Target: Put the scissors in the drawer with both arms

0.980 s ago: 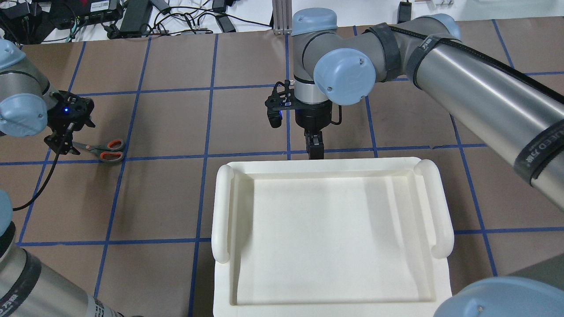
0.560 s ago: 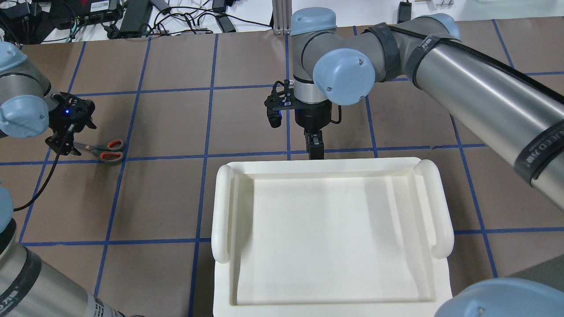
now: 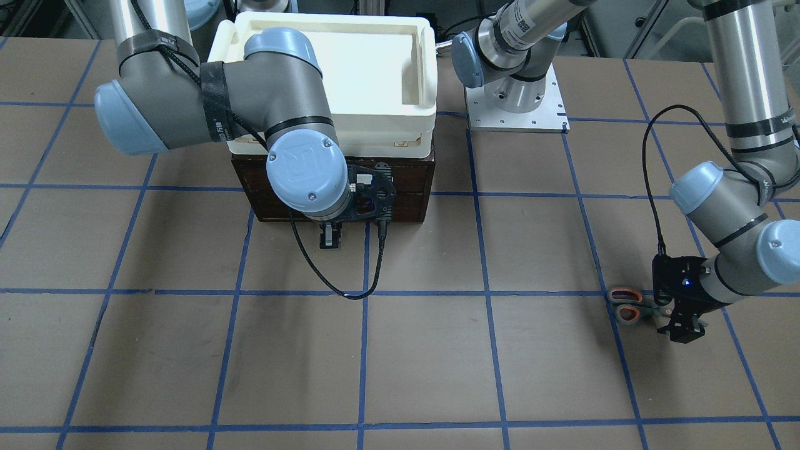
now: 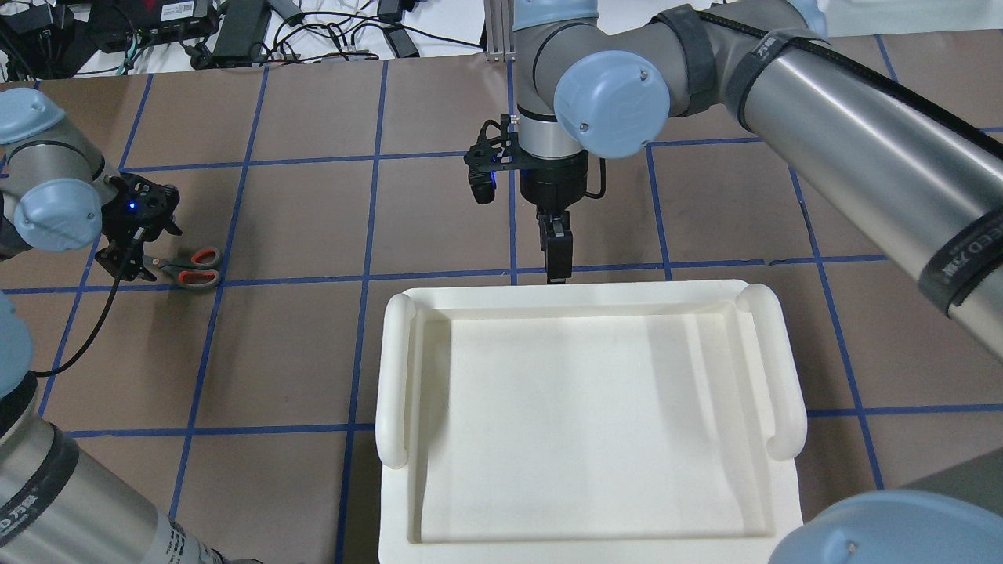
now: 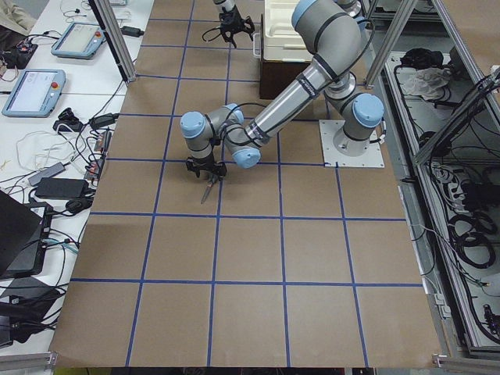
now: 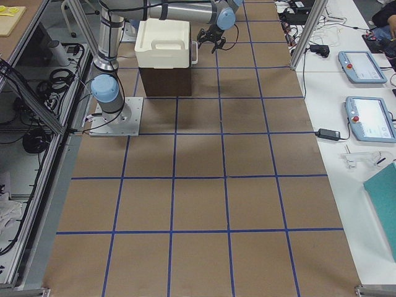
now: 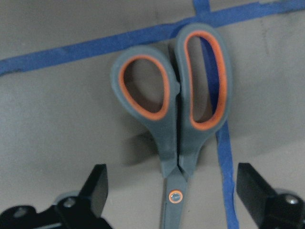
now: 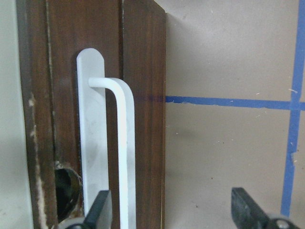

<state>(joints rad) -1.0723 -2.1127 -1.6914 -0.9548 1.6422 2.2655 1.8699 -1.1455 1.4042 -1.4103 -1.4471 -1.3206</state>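
Straddling the scissors, left gripper spread; right gripper near drawer handle.

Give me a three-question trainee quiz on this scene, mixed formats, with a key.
1. True or false: the scissors lie inside the drawer.
2. Fill in: the left tool straddles the scissors, jaws ____.
3. Choose: the drawer's white handle sits between the fingers of A) the left tool, B) the right tool, C) neither.
Key: 1 false; 2 open; 3 B.
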